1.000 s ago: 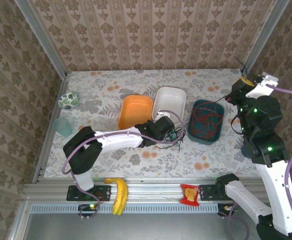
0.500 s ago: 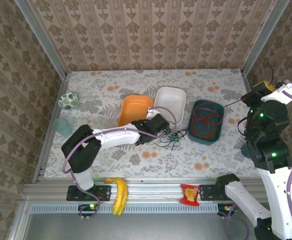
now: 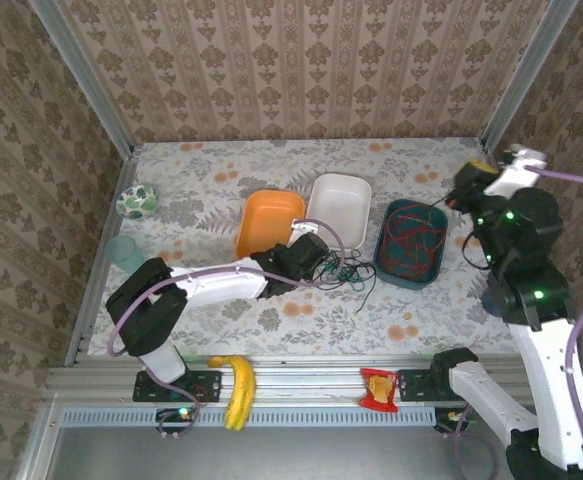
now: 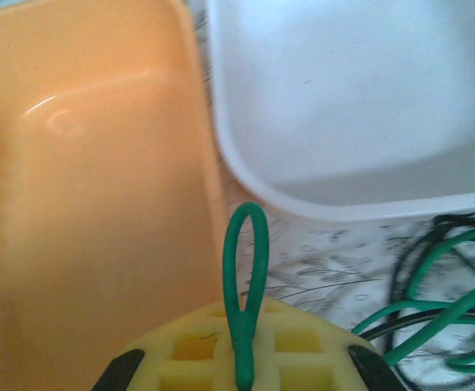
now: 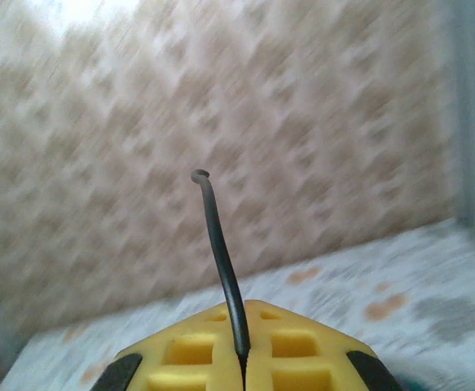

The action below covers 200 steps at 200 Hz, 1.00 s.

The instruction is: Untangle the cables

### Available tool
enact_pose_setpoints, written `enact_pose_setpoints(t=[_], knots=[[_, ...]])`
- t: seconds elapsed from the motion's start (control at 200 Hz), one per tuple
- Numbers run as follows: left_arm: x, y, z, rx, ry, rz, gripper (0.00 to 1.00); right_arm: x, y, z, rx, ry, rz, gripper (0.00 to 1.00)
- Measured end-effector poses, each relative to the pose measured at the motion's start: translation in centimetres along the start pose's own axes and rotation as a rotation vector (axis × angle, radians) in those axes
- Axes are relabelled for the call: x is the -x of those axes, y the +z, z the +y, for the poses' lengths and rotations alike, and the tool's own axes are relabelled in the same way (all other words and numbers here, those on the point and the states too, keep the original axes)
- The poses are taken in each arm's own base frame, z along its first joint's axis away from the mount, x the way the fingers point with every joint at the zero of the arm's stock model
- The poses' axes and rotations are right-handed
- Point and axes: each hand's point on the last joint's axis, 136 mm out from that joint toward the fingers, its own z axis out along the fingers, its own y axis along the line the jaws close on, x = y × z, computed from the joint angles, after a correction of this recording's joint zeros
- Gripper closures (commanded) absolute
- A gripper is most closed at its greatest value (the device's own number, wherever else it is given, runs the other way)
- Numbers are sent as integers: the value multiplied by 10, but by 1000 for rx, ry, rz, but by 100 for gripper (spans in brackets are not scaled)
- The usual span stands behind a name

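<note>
My left gripper (image 3: 309, 252) hangs low over the table in front of the orange and white bins, shut on a green cable whose loop (image 4: 246, 244) sticks up between the yellow pads. A small tangle of green and black cables (image 3: 347, 270) trails to its right on the tablecloth; the same green and black strands (image 4: 441, 301) show in the left wrist view. Red cables (image 3: 411, 236) lie coiled in the teal bin. My right gripper (image 3: 463, 192) hangs raised at the far right, shut on a thin black cable (image 5: 219, 244) whose end curls above the pads.
An orange bin (image 3: 269, 222), a white bin (image 3: 339, 198) and a teal bin (image 3: 407, 278) stand side by side mid-table. A patterned bowl (image 3: 136, 201) and a clear cup (image 3: 126, 252) sit by the left wall. A banana (image 3: 236, 388) and a snack packet (image 3: 379, 388) lie on the front rail.
My left gripper has slid a little left, dragging the green and black tangle. The right gripper swung right with the black cable, then came back left.
</note>
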Motion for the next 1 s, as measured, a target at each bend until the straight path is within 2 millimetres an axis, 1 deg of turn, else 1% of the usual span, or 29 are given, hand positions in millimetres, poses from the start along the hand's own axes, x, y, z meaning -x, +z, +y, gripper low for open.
enact_pose_setpoints(t=[0.03,0.06,0.075,0.08,0.115,0.13,0.14,0.155,0.165,0.18,0.195,0.2,0.21,0.225,0.235,0.24,0.26,0.285,0.315,0.375,0.425,0.48,0.635,0.72,0.785,0.845,1.0], knots=[[3,-1,-5,-23,-4,-17,100,-23,9,9,53,1,73,100],[7,-3,-9,-47,-7,-35,100,-53,19,19,105,-3,165,100],[9,-4,-11,-56,-9,-44,100,-64,21,23,124,-4,200,100],[10,-4,-12,-58,-10,-46,100,-72,23,24,133,-7,226,100],[14,-6,-17,-78,-13,-63,100,-107,29,31,167,-17,325,100],[16,-7,-18,-85,-16,-70,100,-127,31,34,182,-23,380,100],[17,-7,-19,-90,-16,-74,100,-135,32,35,187,-26,403,100],[19,-8,-20,-96,-19,-82,100,-155,33,38,199,-35,461,100],[21,-8,-21,-100,-20,-88,100,-163,33,38,202,-38,483,100],[22,-8,-22,-104,-23,-92,100,-184,33,38,205,-47,540,100],[23,-8,-23,-106,-24,-98,100,-199,33,38,209,-54,582,100],[24,-8,-23,-107,-25,-100,100,-207,32,38,209,-57,604,100],[25,-9,-23,-108,-26,-103,100,-215,32,37,208,-61,628,100],[26,-9,-24,-110,-28,-107,100,-234,30,36,208,-69,683,100],[26,-9,-24,-111,-29,-109,100,-240,29,35,208,-72,701,100],[26,-9,-24,-111,-29,-110,100,-248,28,33,203,-76,725,100],[27,-9,-24,-112,-30,-112,100,-267,24,30,195,-83,783,100],[27,-9,-24,-111,-31,-113,100,-286,20,24,178,-91,841,100],[28,-9,-24,-112,-32,-115,100,-304,16,16,155,-96,898,100],[28,-9,-24,-111,-33,-116,100,-329,9,3,110,-100,979,100],[28,-9,-24,-111,-33,-116,100,-342,6,-3,87,-99,1022,100],[28,-9,-23,-109,-33,-116,100,-349,5,-6,78,-99,1049,96],[28,-9,-23,-109,-33,-116,100,-358,4,0,113,-83,1086,64],[28,-9,-23,-108,-32,-115,100,-358,3,8,147,-66,1089,52],[27,-9,-23,-107,-30,-112,100,-356,2,12,168,-62,1085,48],[26,-9,-23,-106,-28,-109,100,-351,3,14,176,-60,1065,46],[25,-8,-22,-102,-22,-103,100,-324,6,11,152,-36,960,46]])
